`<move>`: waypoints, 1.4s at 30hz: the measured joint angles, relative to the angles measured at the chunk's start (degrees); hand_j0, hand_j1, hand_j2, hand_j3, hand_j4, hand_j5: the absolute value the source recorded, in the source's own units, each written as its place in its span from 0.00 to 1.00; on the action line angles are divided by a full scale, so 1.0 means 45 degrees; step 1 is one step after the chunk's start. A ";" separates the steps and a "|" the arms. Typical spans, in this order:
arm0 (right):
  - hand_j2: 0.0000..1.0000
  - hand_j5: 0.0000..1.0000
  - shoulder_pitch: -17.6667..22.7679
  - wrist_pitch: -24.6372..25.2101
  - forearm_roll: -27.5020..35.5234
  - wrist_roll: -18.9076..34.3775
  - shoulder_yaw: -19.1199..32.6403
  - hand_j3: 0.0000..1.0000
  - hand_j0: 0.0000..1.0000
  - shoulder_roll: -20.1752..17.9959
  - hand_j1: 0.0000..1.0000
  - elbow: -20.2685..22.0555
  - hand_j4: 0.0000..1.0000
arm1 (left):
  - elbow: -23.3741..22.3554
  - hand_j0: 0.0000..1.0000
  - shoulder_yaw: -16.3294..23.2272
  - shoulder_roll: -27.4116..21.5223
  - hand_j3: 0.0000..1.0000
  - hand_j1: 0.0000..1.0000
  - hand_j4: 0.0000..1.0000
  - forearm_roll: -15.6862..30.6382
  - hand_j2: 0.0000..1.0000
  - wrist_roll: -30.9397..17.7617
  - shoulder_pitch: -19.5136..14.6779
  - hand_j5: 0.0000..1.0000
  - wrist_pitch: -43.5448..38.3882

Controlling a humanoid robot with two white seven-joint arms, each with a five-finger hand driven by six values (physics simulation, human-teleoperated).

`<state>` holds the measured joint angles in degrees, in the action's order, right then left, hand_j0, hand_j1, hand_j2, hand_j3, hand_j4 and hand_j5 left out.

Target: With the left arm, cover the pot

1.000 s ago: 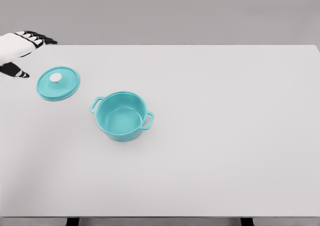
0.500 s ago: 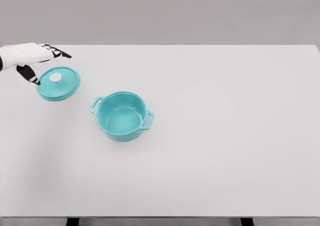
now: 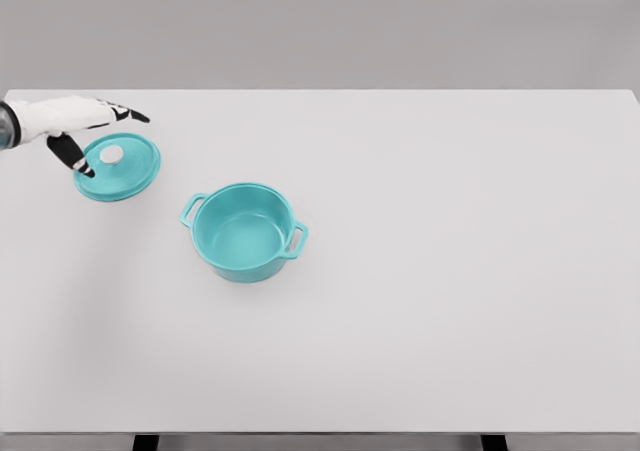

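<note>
Left hand [image 3: 72, 121] is over the far-left part of the white counter [image 3: 450, 271], fingers spread and holding nothing. Thumb hangs down at the left rim of the round teal lid [image 3: 117, 167]; the other fingers reach out past the lid's far edge. Can't tell whether the thumb tip is touching the rim or just above it. Nothing is wrapped around the small white knob [image 3: 111, 154] in the lid's centre.

Lid lies flat on the counter, knob up. The teal two-handled pot [image 3: 244, 231] stands upright and empty to the lid's right and nearer the camera, apart from it. Right arm isn't visible.

Risks from here, my read:
- Hand looks offset left of the knob. Closing now likely catches rim only, so the lid tips or skates across the counter instead of lifting.
- Thumb coming down on the rim could flip the lid edge up or push it toward the pot.
- Knob is small; a shallow pinch may slip during carry and drop the lid onto the pot rim or handles, knocking the pot.
- Off-centre placement leaves the lid cocked on the rim, not seated.
</note>
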<state>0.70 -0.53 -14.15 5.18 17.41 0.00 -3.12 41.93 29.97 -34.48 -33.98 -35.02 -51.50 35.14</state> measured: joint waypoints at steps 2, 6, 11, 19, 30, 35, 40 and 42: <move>1.00 1.00 0.0000 0.0000 0.0000 0.0000 0.0000 1.00 1.00 0.0000 1.00 0.0000 1.00 | -0.0355 0.95 0.0013 0.0159 0.95 0.95 0.95 0.0012 0.95 0.0000 0.0000 0.95 0.0003; 1.00 1.00 -0.0019 0.0000 0.0000 0.0000 0.0000 1.00 1.00 0.0000 1.00 0.0004 1.00 | -0.0818 0.85 0.0014 0.0341 0.85 0.85 0.85 0.0028 0.85 0.0000 -0.0059 0.85 0.0004; 1.00 1.00 0.0000 0.0000 0.0000 0.0000 0.0000 1.00 1.00 0.0000 1.00 0.0003 1.00 | -0.1102 0.81 0.0012 0.0405 0.81 0.81 0.81 0.0035 0.81 0.0000 -0.0059 0.81 0.0005; 1.00 1.00 0.0000 0.0000 0.0000 0.0000 0.0000 1.00 1.00 0.0000 1.00 -0.0002 1.00 | -0.1113 0.79 -0.0018 0.0403 0.79 0.79 0.79 0.0043 0.79 0.0000 -0.0098 0.79 0.0004; 1.00 1.00 0.0000 0.0000 0.0000 0.0000 0.0000 1.00 1.00 0.0000 1.00 0.0002 1.00 | -0.1158 0.73 -0.0022 0.0373 0.73 0.73 0.73 0.0042 0.73 0.0001 -0.0137 0.73 0.0004; 1.00 1.00 0.0000 0.0000 0.0000 0.0000 0.0000 1.00 1.00 0.0000 1.00 0.0000 1.00 | -0.1345 0.73 0.0007 0.0371 0.73 0.73 0.73 0.0017 0.73 0.0001 -0.0137 0.73 0.0003; 1.00 1.00 0.0000 0.0000 0.0000 0.0000 0.0000 1.00 1.00 0.0000 1.00 -0.0003 1.00 | -0.1587 0.73 0.0029 0.0404 0.73 0.73 0.73 -0.0024 0.73 0.0001 -0.0137 0.73 0.0005; 1.00 1.00 0.0000 0.0000 0.0000 0.0000 0.0000 1.00 1.00 0.0000 1.00 0.0000 1.00 | -0.1617 0.73 0.0029 0.0413 0.73 0.73 0.73 -0.0031 0.73 0.0001 -0.0137 0.73 0.0005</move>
<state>0.70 -0.53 -14.15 5.18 17.41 0.00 -3.12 34.66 30.10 -32.62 -34.12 -35.02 -52.12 35.16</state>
